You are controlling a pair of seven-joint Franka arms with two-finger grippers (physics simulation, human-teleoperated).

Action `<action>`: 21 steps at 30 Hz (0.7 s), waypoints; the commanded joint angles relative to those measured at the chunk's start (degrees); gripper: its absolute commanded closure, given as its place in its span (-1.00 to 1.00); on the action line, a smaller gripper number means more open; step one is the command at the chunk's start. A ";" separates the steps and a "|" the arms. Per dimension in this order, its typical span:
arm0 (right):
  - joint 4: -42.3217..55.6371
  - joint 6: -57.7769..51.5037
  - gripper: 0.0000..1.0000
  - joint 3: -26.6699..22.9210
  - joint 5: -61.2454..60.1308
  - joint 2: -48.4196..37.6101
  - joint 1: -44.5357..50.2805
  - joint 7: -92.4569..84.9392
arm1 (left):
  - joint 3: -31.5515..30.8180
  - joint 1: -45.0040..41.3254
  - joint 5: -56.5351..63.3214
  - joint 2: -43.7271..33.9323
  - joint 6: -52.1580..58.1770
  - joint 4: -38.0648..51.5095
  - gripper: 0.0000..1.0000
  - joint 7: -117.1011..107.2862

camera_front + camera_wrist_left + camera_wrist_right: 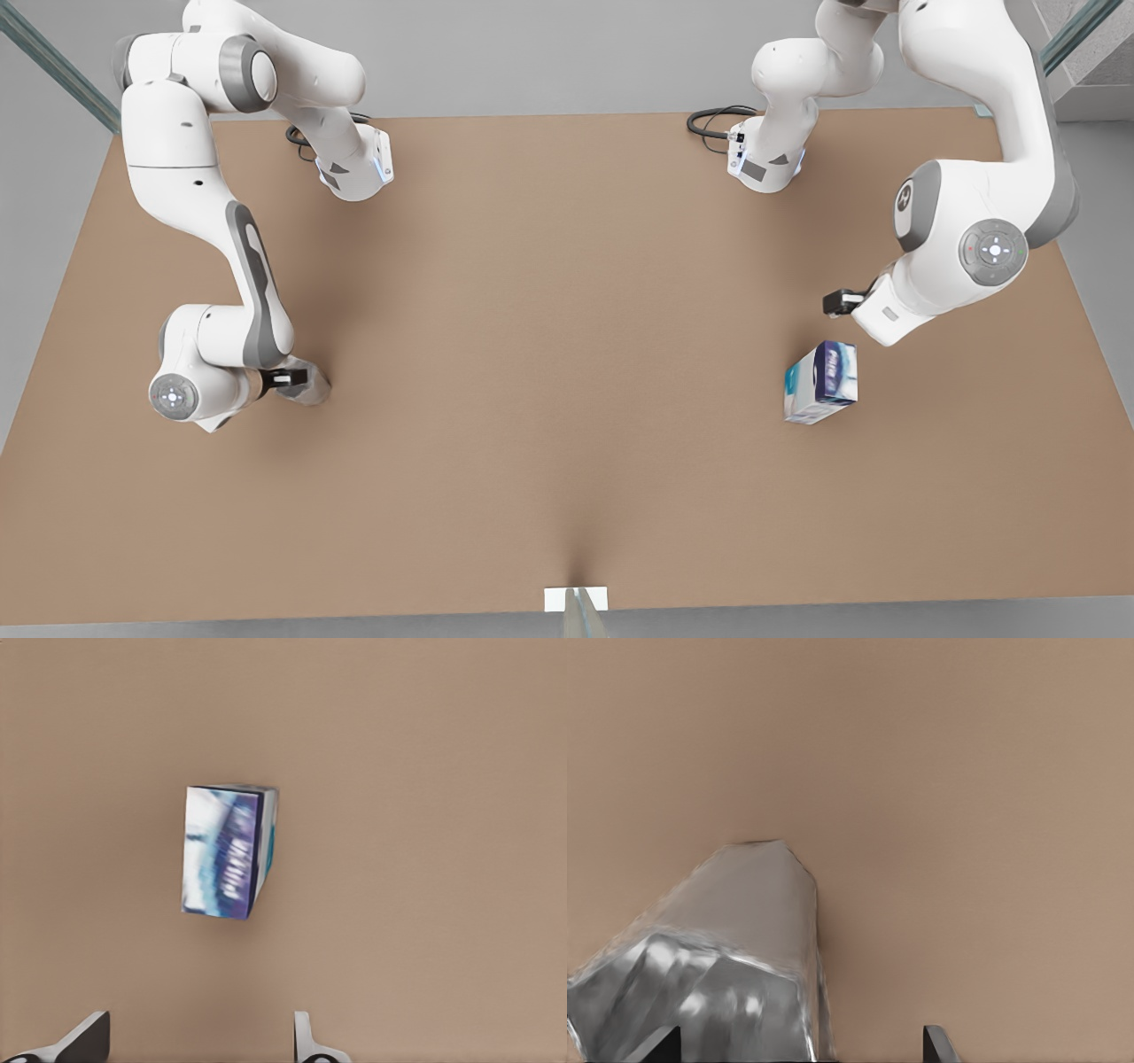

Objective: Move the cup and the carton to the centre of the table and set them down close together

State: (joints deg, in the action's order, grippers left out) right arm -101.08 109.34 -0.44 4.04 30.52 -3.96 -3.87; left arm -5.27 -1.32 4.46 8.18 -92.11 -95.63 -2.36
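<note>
Tabletop (549, 354) of plain light brown is being bordered by grey floor. The carton (821, 382) is standing near the edge at the front view's right, just beside the left gripper (842, 303), whose fingers (306, 1041) are being held wide apart, empty. Near the opposite edge, the cup (726, 948) is partly under one finger of the right gripper (297, 379), fingers spread, not visibly clamped.

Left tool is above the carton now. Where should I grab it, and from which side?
Come straight down on the carton and close the open left tool across its two broad printed faces. It stands upright and apart from everything on the table, so those flat parallel sides probably give the firmest pinch.
</note>
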 commanded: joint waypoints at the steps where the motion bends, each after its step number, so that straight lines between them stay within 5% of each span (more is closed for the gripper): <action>1: 0.01 0.00 -1.00 0.00 0.00 0.15 -0.09 0.00 | 0.00 0.00 0.11 0.00 -0.09 0.00 -1.00 -0.02; 8: 1.15 0.62 -1.00 0.53 -0.09 2.26 -0.62 0.00 | 0.00 0.00 0.20 0.08 -0.35 0.00 -1.00 -0.02; 9: 1.15 0.62 -0.89 0.53 -0.61 2.52 -0.62 0.09 | 0.00 0.00 0.20 0.17 -0.35 0.00 -1.00 -0.02; 12: 1.24 0.62 -0.10 0.70 -1.14 2.61 -1.05 -0.96 | 0.00 0.00 0.20 0.35 -0.44 0.00 -1.00 0.07; 21: 3.70 0.53 0.50 0.88 -2.46 5.25 -1.23 -1.14 | 0.00 0.00 0.20 0.44 -0.53 0.00 -1.00 0.07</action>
State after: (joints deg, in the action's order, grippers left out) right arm -97.39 109.86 0.52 1.59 35.77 -5.27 -5.01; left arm -5.27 -1.32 4.66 8.62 -92.72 -95.63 -2.29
